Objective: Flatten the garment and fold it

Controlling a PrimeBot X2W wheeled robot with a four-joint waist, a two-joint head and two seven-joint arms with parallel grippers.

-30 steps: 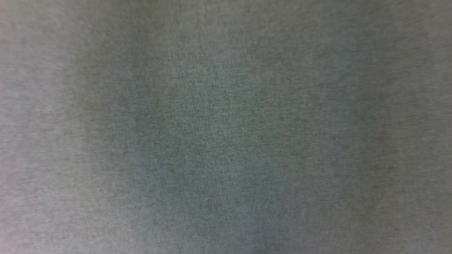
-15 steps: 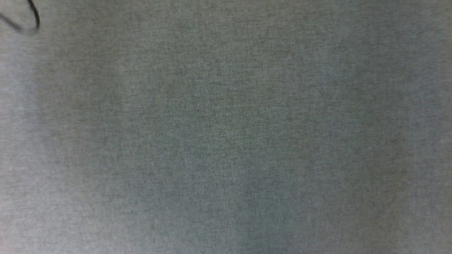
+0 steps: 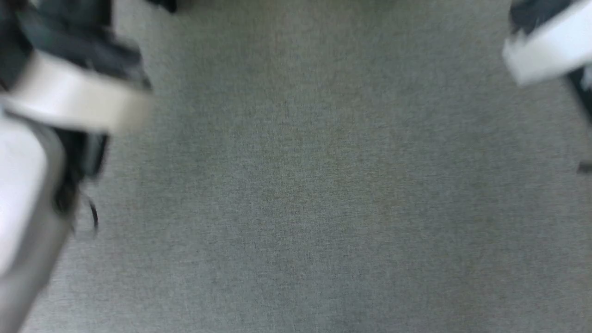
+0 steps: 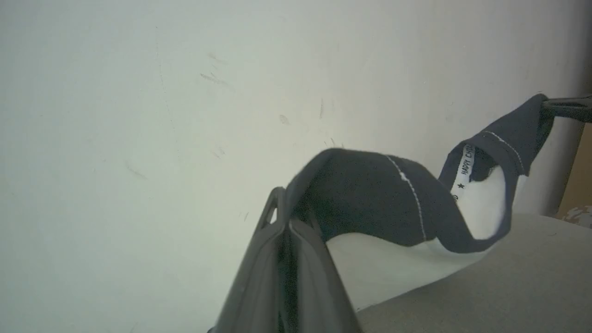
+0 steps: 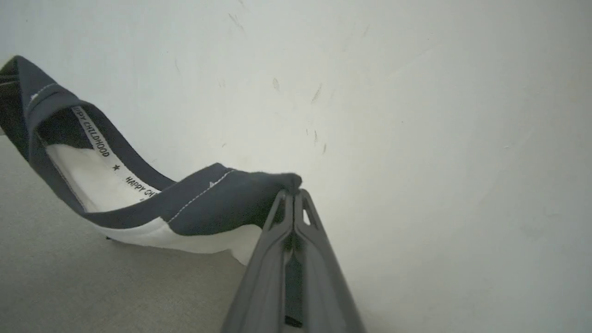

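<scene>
Head view: a grey woven surface point(image 3: 296, 194) spreads across the frame. The blurred pale left forearm point(image 3: 74, 99) is at the left edge and the right forearm point(image 3: 548, 48) in the upper right corner.

Left wrist view: the left gripper point(image 4: 287, 221), at bottom centre, has its fingers pinched on a black shoulder of the raglan shirt point(image 4: 370, 199). The shirt hangs in front of a pale wall point(image 4: 138, 115), its white body reaching the grey surface. At the upper right, the right gripper point(image 4: 555, 104) clamps the other shoulder.

Right wrist view: the right gripper's fingers press together on black fabric at centre. The shirt sags towards the upper left, showing neck tape point(image 5: 99, 143) printed "HAPPY CHILDHOOD".
</scene>
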